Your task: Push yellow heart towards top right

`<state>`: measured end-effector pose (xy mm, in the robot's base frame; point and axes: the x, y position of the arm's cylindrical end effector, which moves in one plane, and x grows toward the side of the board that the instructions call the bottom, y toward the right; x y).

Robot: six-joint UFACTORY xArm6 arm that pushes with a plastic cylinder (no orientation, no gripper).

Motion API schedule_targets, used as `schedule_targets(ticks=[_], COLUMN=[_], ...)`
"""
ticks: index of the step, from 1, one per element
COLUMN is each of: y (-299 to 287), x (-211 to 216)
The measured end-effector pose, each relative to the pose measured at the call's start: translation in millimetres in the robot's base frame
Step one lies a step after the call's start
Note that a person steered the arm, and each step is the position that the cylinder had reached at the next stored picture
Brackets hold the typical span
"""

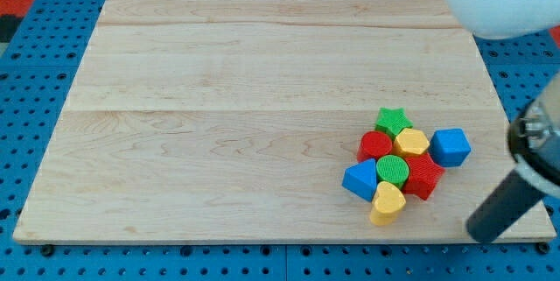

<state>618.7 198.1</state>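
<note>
Nearest the view's bottom sits the yellow heart (387,203), low edge of the huddle. Left to right now: blue triangle (360,180), red cylinder (376,145), green star (393,122), green cylinder (393,171), yellow hexagon (411,143), red star-shaped block (423,177), blue cube (450,147), all jammed together. No pincer here, just a rod; my tip (478,233) waits well right of the heart, probably needing to swing below it.
</note>
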Motion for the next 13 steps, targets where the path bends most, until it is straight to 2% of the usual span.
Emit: schedule_targets(ticks=[2, 3, 4, 5, 6, 7, 8, 9, 10, 11, 13], y=[-133.6, -138.1, -152.5, -184.5, -158.6, -86.4, -39.9, -79.2, -119.3, -120.4, -168.1], x=[-7.7, -32.5, -32.7, -4.3, 0.2, -0.3, -0.5, -5.7, -29.9, -40.9, -74.5])
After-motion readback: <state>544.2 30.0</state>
